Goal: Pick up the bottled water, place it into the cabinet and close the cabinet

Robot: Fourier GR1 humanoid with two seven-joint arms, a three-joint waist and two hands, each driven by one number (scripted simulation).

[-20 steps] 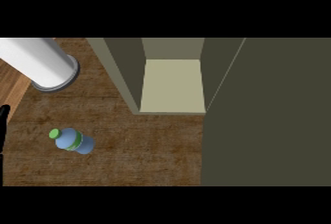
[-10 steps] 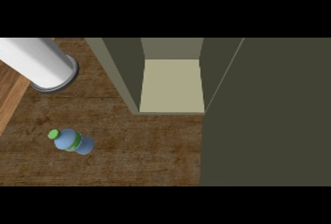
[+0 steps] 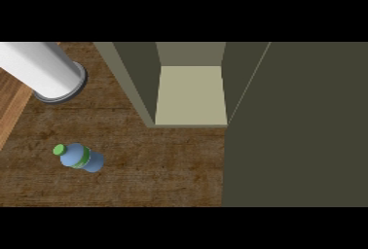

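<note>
Neither hand shows, so I cannot tell whether either is released or clenched; the dark shape at the counter's (image 3: 165, 165) left edge a second ago is gone. The bottled water (image 3: 81, 157) sits unmoved near that edge, untouched. The cabinet (image 3: 137, 78) at the far edge stands open. The pick-up looks not yet begun.

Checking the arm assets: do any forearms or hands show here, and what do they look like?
No forearm or hand shows in the head view, so colours, shapes and markings cannot be told. Only the bottled water, the open cabinet and a white cylinder on the wooden counter show.
</note>
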